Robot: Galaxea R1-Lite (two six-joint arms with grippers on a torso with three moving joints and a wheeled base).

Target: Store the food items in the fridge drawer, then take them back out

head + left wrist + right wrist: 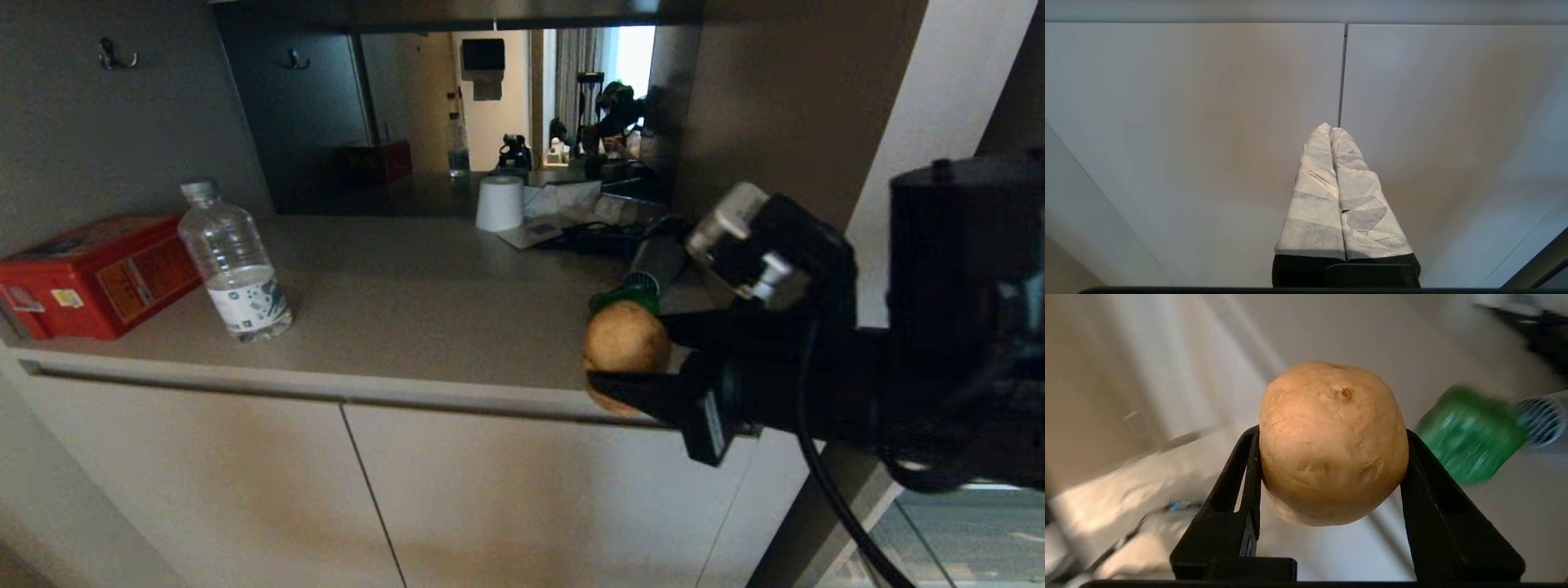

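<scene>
Head view: right gripper jaws clamp potato | left gripper jaws closed, empty

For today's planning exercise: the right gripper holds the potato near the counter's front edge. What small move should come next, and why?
Probably carry the potato away from the counter toward the fridge drawer, which is not in view. The right gripper has its fingers clamped on both sides of it, clear of the surface, so the grasp looks done. The left gripper is shut and empty by the cabinet doors.
</scene>
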